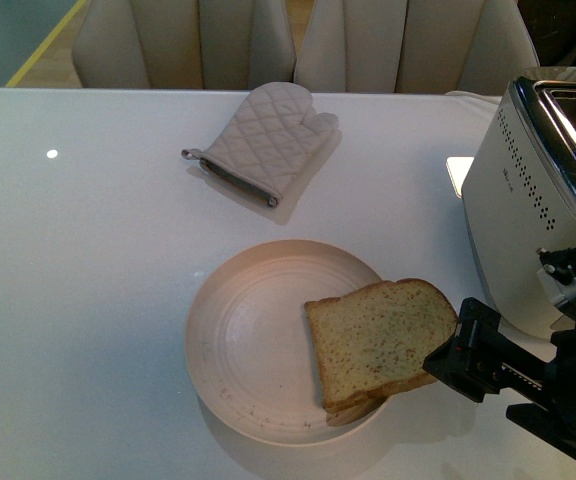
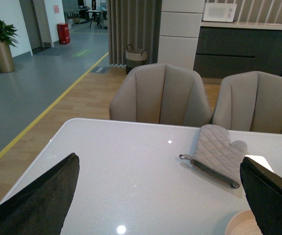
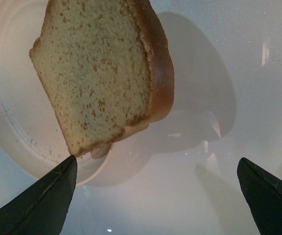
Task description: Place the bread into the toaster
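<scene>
The bread [image 1: 378,338], a thick tan slice with brown crust, lies on the right part of a pale pink plate [image 1: 238,340], overhanging its rim toward the toaster. The off-white toaster [image 1: 538,200] with a chrome slotted top stands at the right edge of the table. My right gripper [image 1: 458,355] is open, low over the table just right of the bread. In the right wrist view the bread [image 3: 102,73] lies ahead of the open gripper [image 3: 158,193], not between the fingers. My left gripper [image 2: 163,193] is open and empty above the table.
A quilted beige oven mitt [image 1: 263,140] lies at the back of the white table [image 1: 88,280]; it also shows in the left wrist view [image 2: 219,154]. Two beige chairs [image 2: 160,95] stand behind the table. A black cable [image 1: 568,255] on my right gripper hangs by the toaster's front.
</scene>
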`<control>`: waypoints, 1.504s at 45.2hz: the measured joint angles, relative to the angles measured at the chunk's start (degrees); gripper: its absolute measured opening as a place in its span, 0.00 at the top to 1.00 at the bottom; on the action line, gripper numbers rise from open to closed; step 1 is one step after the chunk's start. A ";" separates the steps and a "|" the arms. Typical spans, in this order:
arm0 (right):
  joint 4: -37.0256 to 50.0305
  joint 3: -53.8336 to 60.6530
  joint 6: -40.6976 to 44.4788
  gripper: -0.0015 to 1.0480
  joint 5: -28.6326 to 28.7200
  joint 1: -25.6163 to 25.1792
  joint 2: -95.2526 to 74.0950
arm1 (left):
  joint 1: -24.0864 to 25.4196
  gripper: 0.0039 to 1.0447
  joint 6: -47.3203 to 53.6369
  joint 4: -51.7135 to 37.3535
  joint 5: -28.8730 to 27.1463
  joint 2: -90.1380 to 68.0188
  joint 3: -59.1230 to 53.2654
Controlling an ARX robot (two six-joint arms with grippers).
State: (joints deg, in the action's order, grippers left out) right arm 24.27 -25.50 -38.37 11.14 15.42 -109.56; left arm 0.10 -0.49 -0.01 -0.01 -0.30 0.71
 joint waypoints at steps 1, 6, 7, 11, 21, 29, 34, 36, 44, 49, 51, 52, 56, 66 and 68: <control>0.42 -0.46 0.02 0.09 0.35 -0.07 -0.90 | 0.00 0.06 0.00 0.00 -0.02 -0.02 0.00; 2.47 -3.28 0.00 0.09 1.60 -0.04 -4.57 | 0.00 0.06 0.00 0.00 0.00 0.00 0.00; 2.67 -3.87 0.00 0.09 1.73 -0.04 -5.09 | 0.00 0.06 0.00 0.00 0.00 0.00 0.00; 3.91 -6.99 0.00 0.09 2.25 -0.04 -7.93 | 0.00 0.06 0.00 0.00 -0.02 -0.02 0.00; 4.81 -10.05 -0.50 0.09 3.04 0.00 -11.72 | 0.00 0.06 0.00 0.00 0.00 -0.02 0.00; 6.08 -10.43 -1.73 0.30 3.80 0.07 -12.50 | 0.00 0.06 0.00 0.00 0.00 0.00 0.00; 7.10 -10.36 -3.39 0.45 5.38 0.04 -12.44 | 0.00 0.06 0.00 0.00 -0.02 0.00 0.00; 7.69 -10.19 -3.91 0.50 6.14 -0.02 -12.44 | 0.00 0.06 0.00 0.00 0.00 0.00 0.00; 9.68 -8.94 -5.86 0.78 8.41 -0.52 -10.25 | 0.00 0.06 0.00 0.00 0.00 0.00 0.00; 9.18 -8.48 -6.08 0.95 9.27 -1.44 -5.53 | 0.00 0.06 0.00 0.00 0.00 0.00 0.00; 8.35 -8.48 -6.03 0.96 9.22 -1.81 -3.54 | 0.00 0.06 0.00 0.00 0.00 0.00 0.00; 7.61 -8.48 -6.01 0.96 9.14 -2.12 -2.10 | 0.00 0.06 0.00 0.00 0.00 -0.02 0.00; 5.38 -8.52 -5.29 0.96 8.41 -2.78 1.97 | 0.00 0.06 0.00 0.00 0.00 -0.02 0.00; -6.45 -12.74 5.77 0.96 -2.34 -6.08 18.51 | 0.00 0.06 0.00 0.00 0.00 -0.02 0.00; -9.66 -15.78 11.13 0.96 -6.23 -7.76 23.80 | 0.00 0.06 0.00 0.00 -0.02 0.00 0.00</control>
State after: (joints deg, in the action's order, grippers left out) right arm 14.61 -41.28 -27.24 4.91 7.66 -85.76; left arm 0.10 -0.49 -0.01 -0.03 -0.30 0.71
